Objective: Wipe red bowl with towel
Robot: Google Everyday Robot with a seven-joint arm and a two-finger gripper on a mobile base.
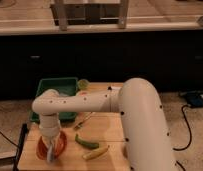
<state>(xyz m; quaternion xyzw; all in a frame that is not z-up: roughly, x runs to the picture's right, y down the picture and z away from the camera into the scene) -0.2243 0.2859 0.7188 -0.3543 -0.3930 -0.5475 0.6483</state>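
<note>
Camera view looked down on a wooden desk [109, 134] where the white arm [85, 102] reached across from its thick column and bent downward at the wrist. The gripper [51, 148] pointed straight down into the red bowl [40, 149], which sat directly beneath it at the desk's near corner. Whether the gripper was spread or pinched together could not be told. A pale greyish shape hung just under the gripper, against the bowl's inside; it looked like the towel [50, 154], though its edges were hard to make out. Close beside the gripper, toward the arm's column, a green pepper [86, 142] lay on the desk, with a yellow item [96, 152] just past it. A little beyond the gripper, on the same side, a slim utensil [83, 121] lay slantwise. Farther beyond the gripper, behind the arm, a green tray [56, 88] rested at the desk's far edge, with a round yellow-green fruit [83, 84] beside it.
</note>
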